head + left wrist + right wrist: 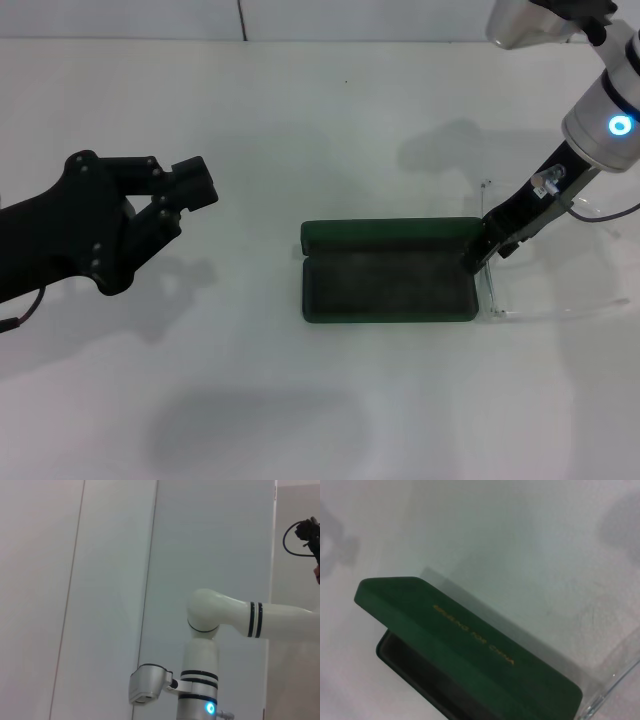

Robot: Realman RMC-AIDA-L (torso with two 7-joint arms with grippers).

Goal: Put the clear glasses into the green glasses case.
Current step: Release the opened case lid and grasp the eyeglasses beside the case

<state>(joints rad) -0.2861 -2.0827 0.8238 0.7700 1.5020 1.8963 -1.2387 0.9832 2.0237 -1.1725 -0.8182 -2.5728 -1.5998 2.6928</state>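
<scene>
Clear glasses (560, 290) lie on the white table (300, 120) just beside the right end of the green glasses case (390, 285), arms unfolded, outside the tray. Case open, lid raised at the far side, gold lettering (474, 635) on lid. Right gripper (480, 262) low at the case's right end, at the frame; finger spread cannot be told. Left gripper (185, 195) hangs well left of the case, fingers pressed together, holding nothing.

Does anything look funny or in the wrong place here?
Yes: the clear glasses lie on the table beside the open green glasses case, not inside. The right pincer is down at the case's right end.
</scene>
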